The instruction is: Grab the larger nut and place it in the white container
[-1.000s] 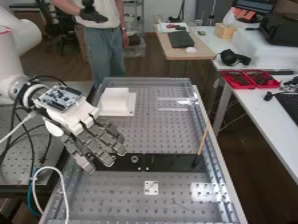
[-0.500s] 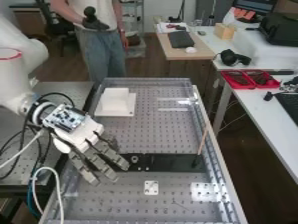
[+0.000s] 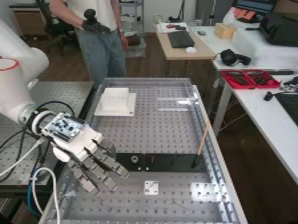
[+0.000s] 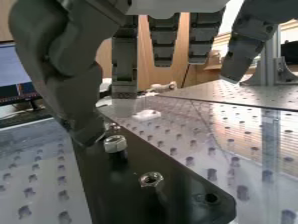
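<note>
In the high view the hand hangs over the left end of the flat black bar, its fingers extended. The white container stands on the bench beyond the bar. From the wrist, the hand is open, with the thumb tip close beside the larger nut; whether they touch I cannot tell. That nut sits upright on the bar. The smaller nut stands nearer the bar's end. Just past the larger nut is the bearing, partly behind the thumb.
A thin wooden stick leans up from the bar's right end. On the bench's near part lies a small white plate with holes. A raised clear rim runs along the bench's right side. Red trays sit on the side table.
In the high view the hand has shifted toward the bench's near end. Its fingers have straightened, and more of the bar's left part around the bearing shows.
</note>
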Controlling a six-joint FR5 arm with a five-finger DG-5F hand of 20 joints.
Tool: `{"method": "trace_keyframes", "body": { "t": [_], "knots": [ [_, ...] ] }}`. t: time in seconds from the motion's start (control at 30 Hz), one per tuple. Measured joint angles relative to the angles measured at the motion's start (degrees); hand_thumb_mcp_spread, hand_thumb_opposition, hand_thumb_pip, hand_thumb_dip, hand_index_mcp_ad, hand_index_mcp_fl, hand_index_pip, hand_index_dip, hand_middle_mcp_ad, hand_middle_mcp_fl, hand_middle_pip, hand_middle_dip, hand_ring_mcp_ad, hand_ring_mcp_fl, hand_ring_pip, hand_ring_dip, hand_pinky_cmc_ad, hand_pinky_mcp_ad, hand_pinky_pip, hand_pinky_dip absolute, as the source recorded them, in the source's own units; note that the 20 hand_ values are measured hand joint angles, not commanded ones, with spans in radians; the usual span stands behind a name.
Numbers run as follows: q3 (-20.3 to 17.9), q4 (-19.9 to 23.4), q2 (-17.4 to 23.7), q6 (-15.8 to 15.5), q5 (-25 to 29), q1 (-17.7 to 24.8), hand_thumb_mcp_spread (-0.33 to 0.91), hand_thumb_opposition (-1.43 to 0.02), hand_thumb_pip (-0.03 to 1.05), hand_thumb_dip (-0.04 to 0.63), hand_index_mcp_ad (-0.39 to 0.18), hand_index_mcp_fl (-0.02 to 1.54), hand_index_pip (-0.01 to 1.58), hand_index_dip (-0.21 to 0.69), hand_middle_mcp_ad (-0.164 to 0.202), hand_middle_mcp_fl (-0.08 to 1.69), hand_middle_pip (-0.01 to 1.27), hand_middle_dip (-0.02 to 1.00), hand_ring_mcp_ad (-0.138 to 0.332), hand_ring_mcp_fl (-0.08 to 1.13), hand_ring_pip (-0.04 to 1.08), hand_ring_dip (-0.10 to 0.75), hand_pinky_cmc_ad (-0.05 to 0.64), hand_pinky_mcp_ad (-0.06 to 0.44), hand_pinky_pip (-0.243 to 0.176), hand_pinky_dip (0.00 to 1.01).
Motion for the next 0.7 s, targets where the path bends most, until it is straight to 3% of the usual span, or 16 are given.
{"method": "trace_keyframes", "body": {
  "t": [0.43,0.7],
  "knots": [
    [1.0,1.2,-1.1,-5.2,-5.9,-2.4,0.36,-0.87,0.69,0.215,-0.117,0.02,1.56,0.202,0.091,0.0,0.13,0.22,0.171,0.0,0.09,0.101,0.4,0.311,-0.105,0.35],
    [1.3,2.6,-2.2,-6.4,-7.2,-3.1,0.36,-0.87,0.69,0.222,-0.119,0.02,1.56,0.202,0.087,0.0,0.13,0.22,0.164,0.0,0.09,0.101,0.401,0.309,-0.105,0.35]
  ]
}}
